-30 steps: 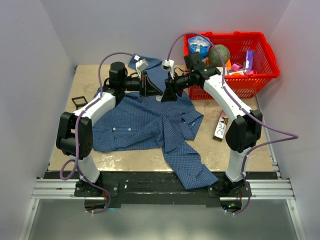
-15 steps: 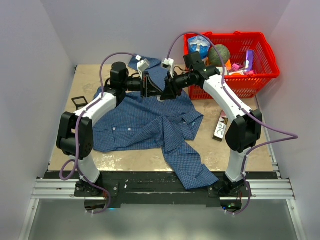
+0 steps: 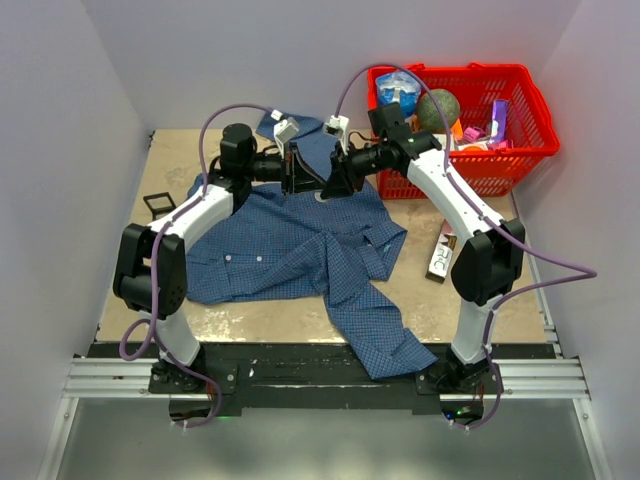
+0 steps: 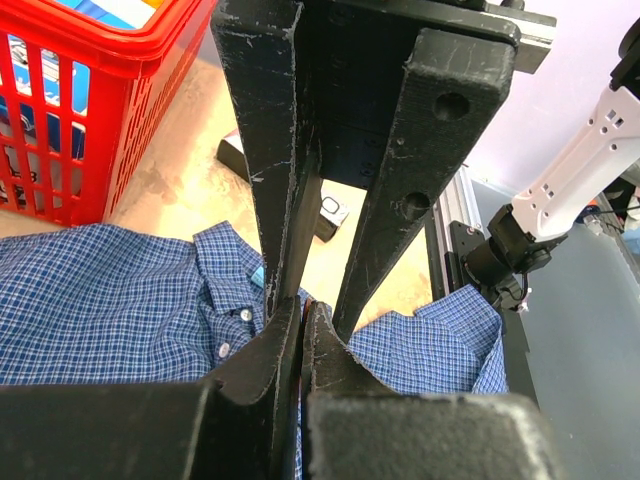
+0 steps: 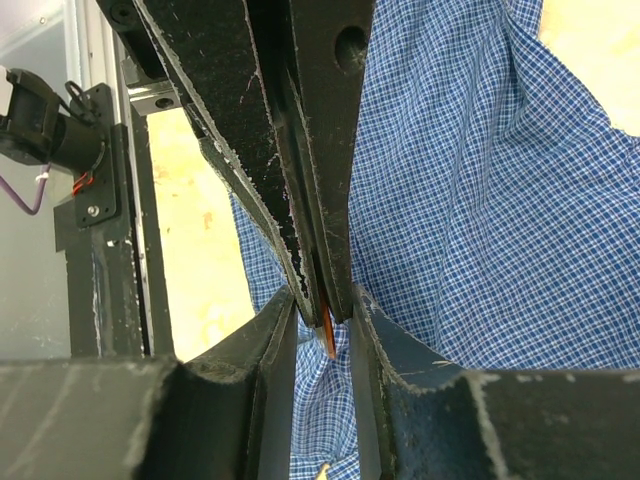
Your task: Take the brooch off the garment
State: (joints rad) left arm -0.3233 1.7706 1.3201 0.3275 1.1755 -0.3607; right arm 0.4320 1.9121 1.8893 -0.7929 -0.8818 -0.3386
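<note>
1. The blue fine-checked long-sleeved shirt [image 3: 280,250] lies spread on the beige table [image 3: 180,150], to the left of the red plastic basket [image 3: 520,150] and nearer to the arm bases than it.
2. Both arms reach to the shirt's collar part, just beside the left wall of the basket, and their tips meet there.
3. The left end effector [image 4: 303,310] has its two black fingers pressed together. Only a thin slit shows between them.
4. In the right wrist view a thin orange-brown sliver, the small brooch [image 5: 327,338], sticks out at the tips of these closed fingers. It is high above the checked cloth.
5. The right end effector [image 5: 322,310] has its fingers a little apart. They stand one on each side of the left tips and of the brooch.
6. The basket holds a dark green ball [image 3: 438,108] and other small coloured things.
</note>
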